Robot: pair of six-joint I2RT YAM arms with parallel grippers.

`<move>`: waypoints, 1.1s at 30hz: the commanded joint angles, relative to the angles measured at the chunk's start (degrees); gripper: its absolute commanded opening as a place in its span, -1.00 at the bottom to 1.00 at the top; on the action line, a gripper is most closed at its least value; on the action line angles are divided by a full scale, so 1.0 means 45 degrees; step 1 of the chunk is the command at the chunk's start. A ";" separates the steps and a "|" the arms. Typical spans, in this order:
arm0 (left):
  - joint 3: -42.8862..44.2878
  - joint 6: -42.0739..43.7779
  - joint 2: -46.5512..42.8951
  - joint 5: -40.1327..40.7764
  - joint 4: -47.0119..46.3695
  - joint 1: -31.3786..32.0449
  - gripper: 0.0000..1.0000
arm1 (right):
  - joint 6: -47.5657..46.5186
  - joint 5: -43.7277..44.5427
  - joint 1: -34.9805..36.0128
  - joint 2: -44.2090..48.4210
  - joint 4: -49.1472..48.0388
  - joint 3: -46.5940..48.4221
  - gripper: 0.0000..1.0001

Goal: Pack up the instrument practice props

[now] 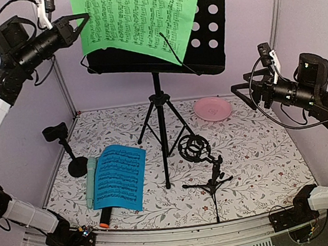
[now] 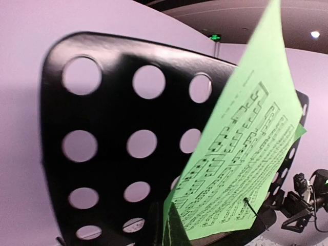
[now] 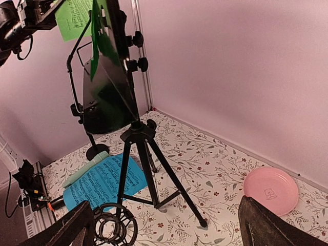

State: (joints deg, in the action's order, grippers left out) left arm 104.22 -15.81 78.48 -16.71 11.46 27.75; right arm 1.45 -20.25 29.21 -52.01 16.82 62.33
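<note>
Ben: Right up close are the right gripper's point(image 3: 166, 207) two dark fingers point(image 3: 69, 230). They are spread wide apart, with nothing between them.

Mia: What is past them?

Ben: The mic holder with the round ring point(image 1: 211, 184), then the tripod legs point(image 3: 154, 169), then the pink plate point(image 3: 270, 189) off to the side. That gripper hangs in the air, well apart from all of it.

Mia: And the left gripper point(image 1: 82, 29)?

Ben: It is high up, right at the left edge of the green music sheet point(image 1: 135, 17). It is pinching the paper. The sheet sits tilted on the black rack with holes point(image 1: 210, 30).

Mia: So which job is this?

Ben: I think it is taking the green sheet off the rack.

Mia: And the rest?

Ben: All down on the table point(image 1: 262, 165). The blue sheet point(image 1: 119, 176) has the mint-green microphone point(image 1: 91, 180) just beside it and the black microphone point(image 1: 105, 214) poking out from under it. The other mic holder point(image 1: 78, 167) is near the left wall.

Mia: What comes next?

Ben: I think a pull off the rack, then letting go of the sheet. A thin wire point(image 1: 171, 47) crosses the sheet, so the paper could catch or tear.
</note>
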 commanded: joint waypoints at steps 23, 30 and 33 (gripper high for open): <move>-0.3179 0.0319 -0.4806 0.2708 1.0159 -0.0390 -1.00 | -0.0530 -0.0130 0.0051 -0.2329 -0.2028 0.0027 0.98; -0.4775 -0.1323 -0.5284 -0.1057 0.8647 -0.0242 -1.00 | -0.0382 -0.0146 0.0053 -0.2324 -0.1860 -0.0029 0.98; -0.5244 -0.2140 -0.5606 -0.2292 0.7829 -0.0229 -1.00 | -0.0235 0.0027 0.0052 -0.2129 -0.1730 -0.0226 0.98</move>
State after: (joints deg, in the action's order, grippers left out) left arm 82.15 -19.55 56.12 -15.35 53.08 26.41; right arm -0.89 -20.27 29.21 -62.81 9.39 61.19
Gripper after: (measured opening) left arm 0.007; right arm 0.989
